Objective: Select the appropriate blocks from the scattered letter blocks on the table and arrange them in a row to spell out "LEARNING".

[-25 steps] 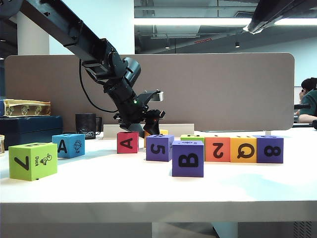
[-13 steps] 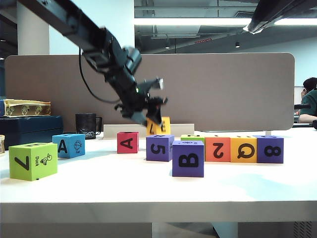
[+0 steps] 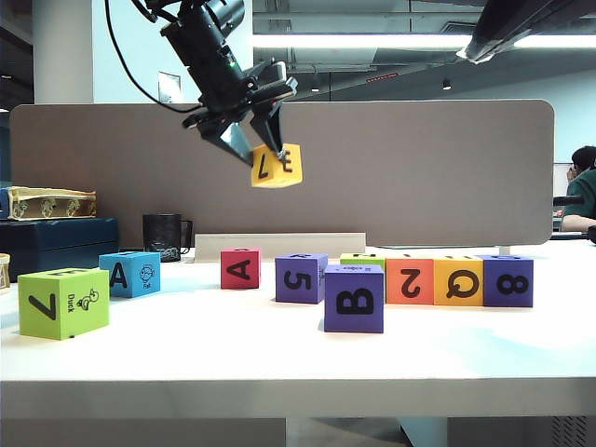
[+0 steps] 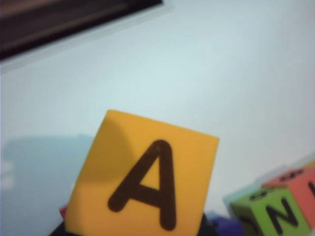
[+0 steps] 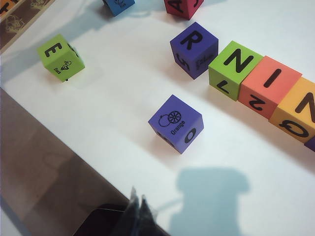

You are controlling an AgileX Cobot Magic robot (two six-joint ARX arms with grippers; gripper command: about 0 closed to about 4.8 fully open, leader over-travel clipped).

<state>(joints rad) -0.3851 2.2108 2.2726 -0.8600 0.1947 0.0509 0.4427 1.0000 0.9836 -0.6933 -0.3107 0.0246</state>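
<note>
CHANGE: your left end effector [image 3: 250,142], a second ago low among the blocks, now grips the yellow block [image 3: 277,165] high above the bench [image 3: 279,358] | ROW: R-N-I-N [image 5: 236,69] built at its 5 o'clock | RIGHT: right end effector [image 5: 138,209] shut, parked at the bench edge | MEANING: you judge an A is coming next.

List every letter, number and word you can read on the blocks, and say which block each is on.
"7" and "E", side faces of the yellow block held aloft in the left gripper; "A" on its top.
"7", "Duck": green block.
"A": blue block.
"A": red block.
"5", top "R": purple block.
"B", top "Orange": front purple block.
"N": green block.
"2": orange block.
"Q": yellow block.
"8": purple block.
The small print on the blue block is unreadable.
The right gripper is shut, empty.
</note>
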